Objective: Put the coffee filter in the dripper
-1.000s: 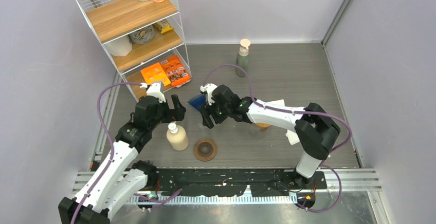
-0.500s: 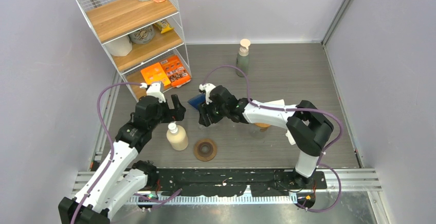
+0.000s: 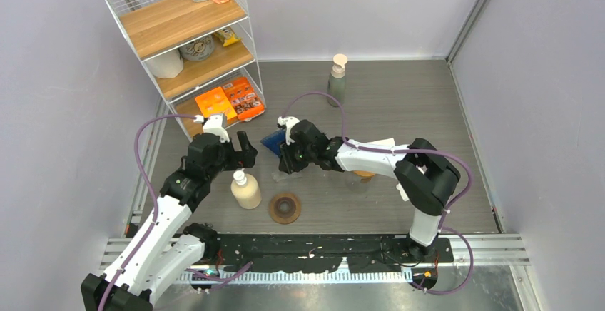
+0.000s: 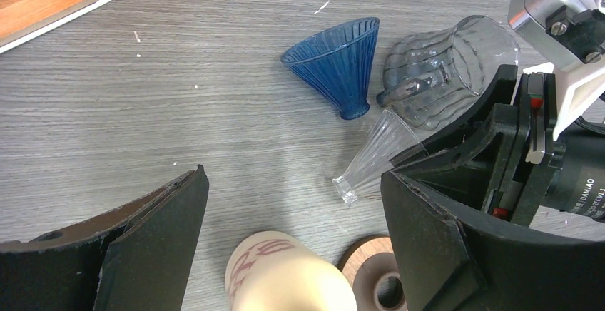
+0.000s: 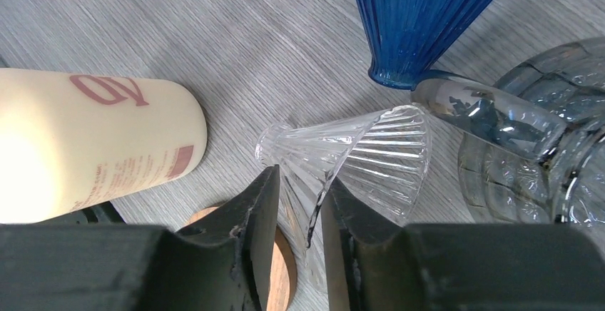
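The right gripper [image 5: 300,182] is holding its jaws only narrowly apart, and they are straddling the rim of the clear ribbed dripper [image 5: 357,154]. One finger is sitting against the outside of the cone's wall and the other is reaching into its mouth; whether the pads are actually pressing on the glass cannot be told. The dripper is lying on its side on the tabletop [image 3: 414,104], a little left of the middle, with its narrow end pointing toward the cream bottle [image 5: 93,140]. That bottle is standing just beside it on the side of the left edge. The narrow end of a blue ribbed cone [image 5: 421,18], also lying tipped over, is resting just beyond the dripper toward the far edge. It is touching or almost touching a glass mug [image 5: 542,133] that is standing upright next to both cones. A wooden ring [image 3: 285,207] is lying flat between the dripper and the near edge. The left gripper [image 4: 292,182] is hanging with its jaws spread wide and gripping nothing, above the cream bottle and facing the two cones. A white paper filter [image 3: 387,142] is showing partly from under the right arm, right of the middle and well apart from the dripper. A green pump bottle [image 3: 337,79] is standing near the far edge, and a wire shelf [image 3: 185,22] is filling the far left corner.
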